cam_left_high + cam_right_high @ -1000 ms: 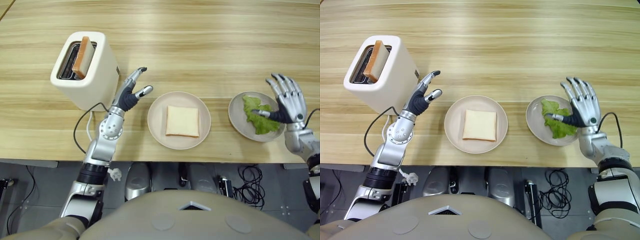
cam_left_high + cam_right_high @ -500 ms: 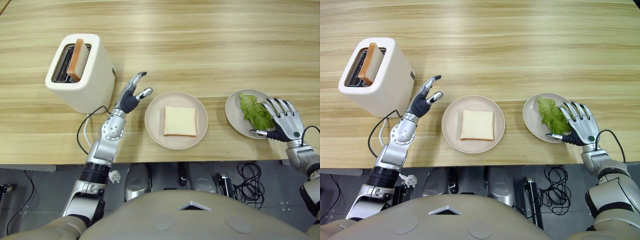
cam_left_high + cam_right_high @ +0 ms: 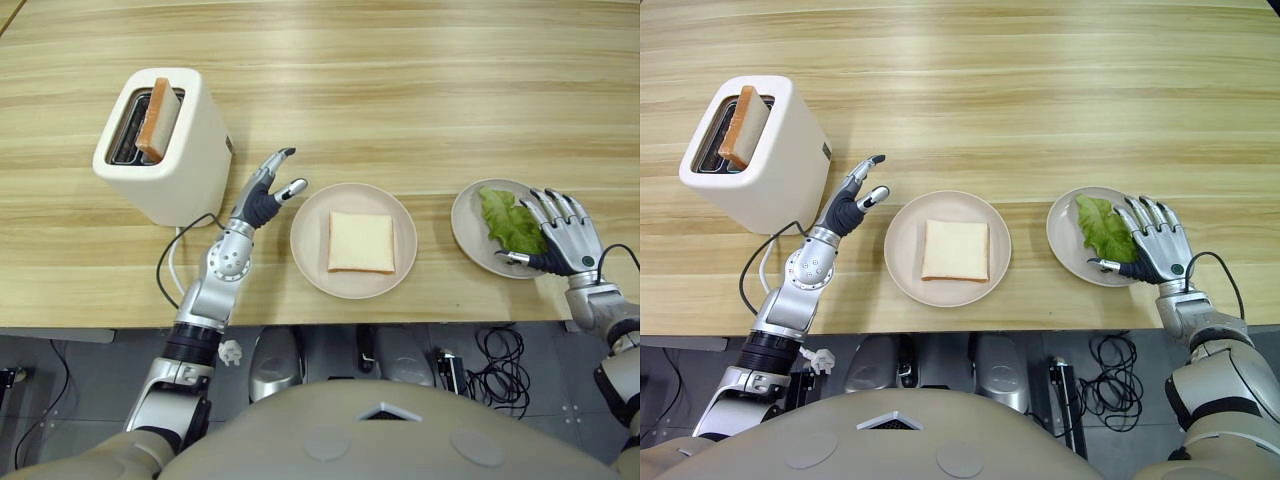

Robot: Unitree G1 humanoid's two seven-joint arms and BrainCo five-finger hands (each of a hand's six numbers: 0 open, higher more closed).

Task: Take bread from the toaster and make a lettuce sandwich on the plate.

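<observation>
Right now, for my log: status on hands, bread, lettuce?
Left hand open beside toaster. Right hand open at small plate's edge, lettuce ungrasped. Bread slice on centre plate, second slice in toaster. Cord loops by left arm.

Both views came from the stereo pair on the robot's head, set above the near edge of the bench (image 3: pixel 420 90). They faced forward and steeply down, so the wooden top was seen almost in plan. They sat close enough that the toaster (image 3: pixel 170 165) at the left and the small plate (image 3: pixel 468 238) at the right nearly spanned the picture's width. The two eyes shared almost the whole scene: toaster, middle plate (image 3: pixel 353 200), small plate, left hand (image 3: pixel 262 195) and right hand (image 3: pixel 562 235). In the right eye view everything lay further left, and more bench showed beyond the right hand. The bench's front edge crossed the lower third of each view.
</observation>
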